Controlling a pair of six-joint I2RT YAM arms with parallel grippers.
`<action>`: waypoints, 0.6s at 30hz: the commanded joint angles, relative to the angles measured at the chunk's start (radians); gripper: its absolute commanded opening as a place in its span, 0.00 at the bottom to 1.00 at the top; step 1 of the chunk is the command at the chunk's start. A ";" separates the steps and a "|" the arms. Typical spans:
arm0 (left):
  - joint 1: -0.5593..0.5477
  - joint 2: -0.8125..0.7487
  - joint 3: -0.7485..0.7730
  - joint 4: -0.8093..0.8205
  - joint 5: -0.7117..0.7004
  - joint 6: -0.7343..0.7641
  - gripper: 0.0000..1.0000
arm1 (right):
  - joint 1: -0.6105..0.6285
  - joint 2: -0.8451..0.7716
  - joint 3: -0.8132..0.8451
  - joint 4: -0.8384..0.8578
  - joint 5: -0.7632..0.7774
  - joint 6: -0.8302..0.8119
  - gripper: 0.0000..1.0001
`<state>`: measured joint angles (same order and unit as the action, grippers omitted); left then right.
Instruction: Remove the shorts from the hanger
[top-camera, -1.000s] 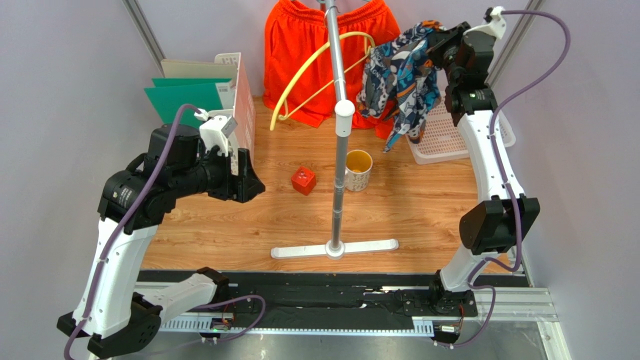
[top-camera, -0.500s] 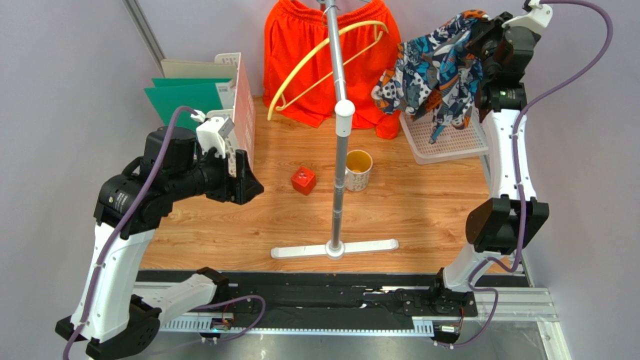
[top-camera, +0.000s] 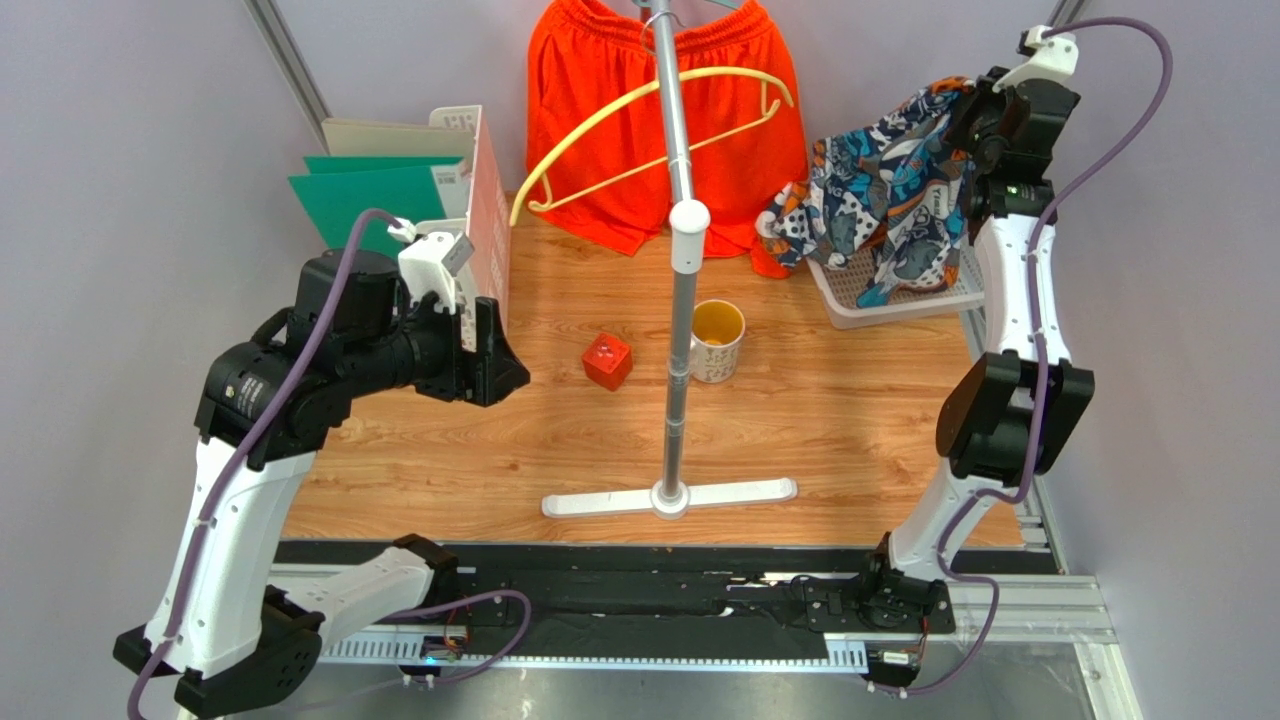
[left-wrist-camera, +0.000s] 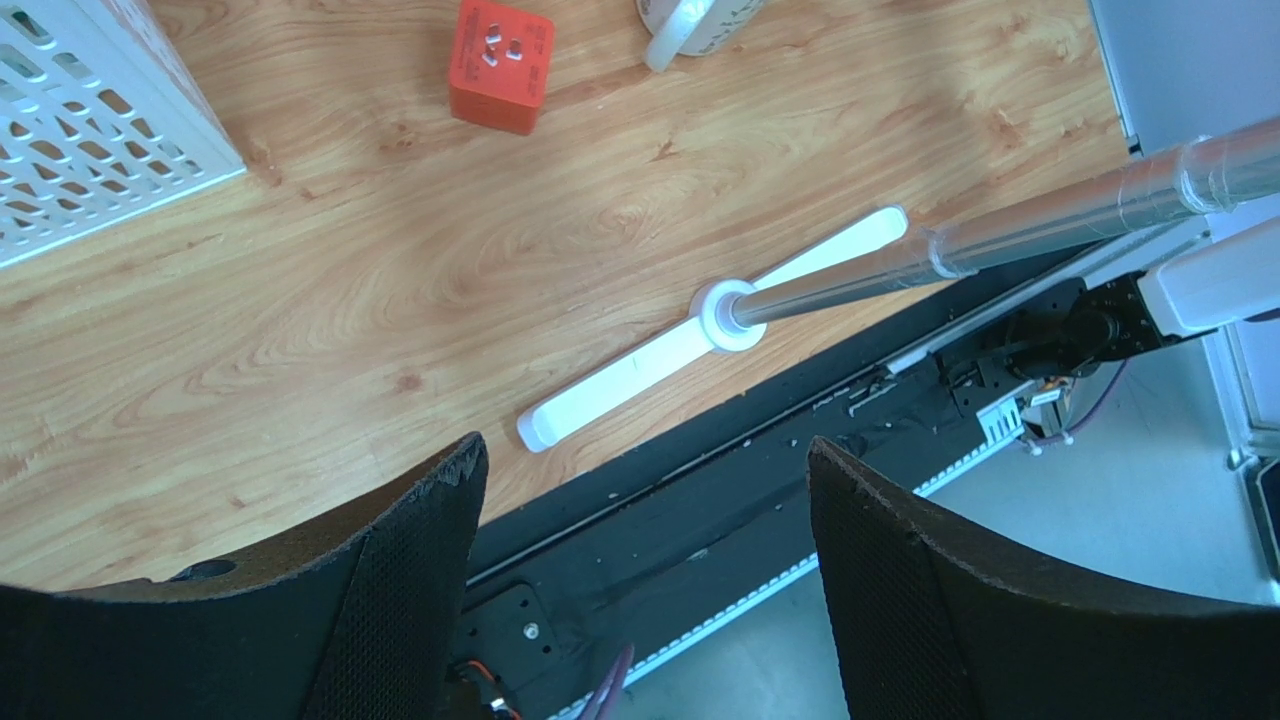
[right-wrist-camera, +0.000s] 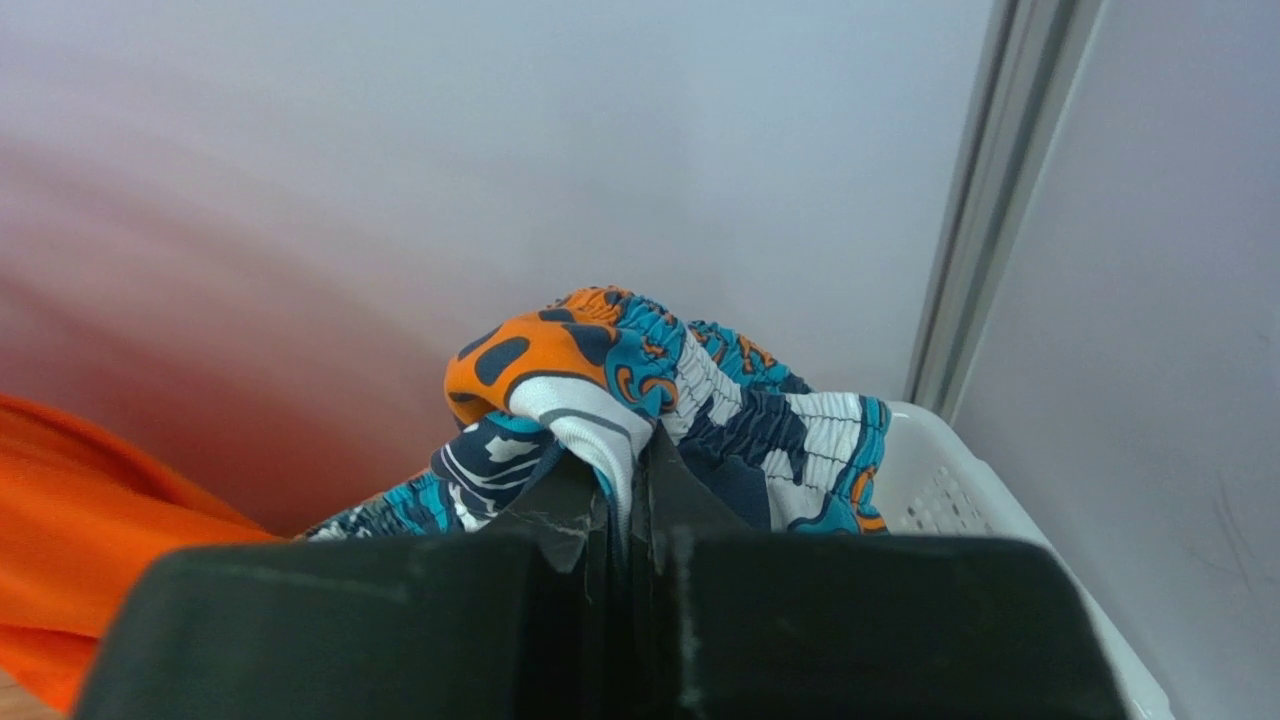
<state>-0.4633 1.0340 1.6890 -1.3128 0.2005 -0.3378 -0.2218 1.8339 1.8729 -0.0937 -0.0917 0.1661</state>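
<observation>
The printed shorts (top-camera: 884, 195) with a blue, white, black and orange pattern hang from my right gripper (top-camera: 974, 123) over the white basket (top-camera: 902, 300) at the back right. My right gripper (right-wrist-camera: 631, 477) is shut on a fold of the printed shorts (right-wrist-camera: 601, 398). The plain orange shorts (top-camera: 601, 105) hang at the back from the stand's top. A bare yellow hanger (top-camera: 646, 128) hangs on the grey pole (top-camera: 679, 255). My left gripper (top-camera: 504, 360) is open and empty, left of the pole, above the wood floor; its jaws (left-wrist-camera: 631, 540) stand wide apart.
A red cube (top-camera: 607, 360) and a yellow-lined mug (top-camera: 717, 339) sit by the pole. The stand's white foot (top-camera: 669, 498) lies near the front. A white crate (top-camera: 489, 210) with green folders (top-camera: 368, 195) stands at the back left. Grey walls close both sides.
My right gripper carried the printed shorts off the yellow hanger, rightward and down over the white basket. The hanger swung up, empty. My left arm stayed still.
</observation>
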 joint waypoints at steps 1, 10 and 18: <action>-0.001 0.006 0.015 0.007 -0.006 0.019 0.82 | -0.034 0.080 0.081 0.009 0.024 -0.008 0.00; -0.002 0.024 0.032 0.003 -0.024 0.020 0.82 | -0.146 0.113 0.097 -0.026 0.027 0.162 0.00; -0.001 0.041 0.043 -0.009 -0.027 0.013 0.82 | -0.146 0.111 0.072 -0.061 0.047 0.132 0.00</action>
<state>-0.4633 1.0706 1.6897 -1.3178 0.1822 -0.3374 -0.3828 1.9602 1.9083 -0.1665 -0.0570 0.2916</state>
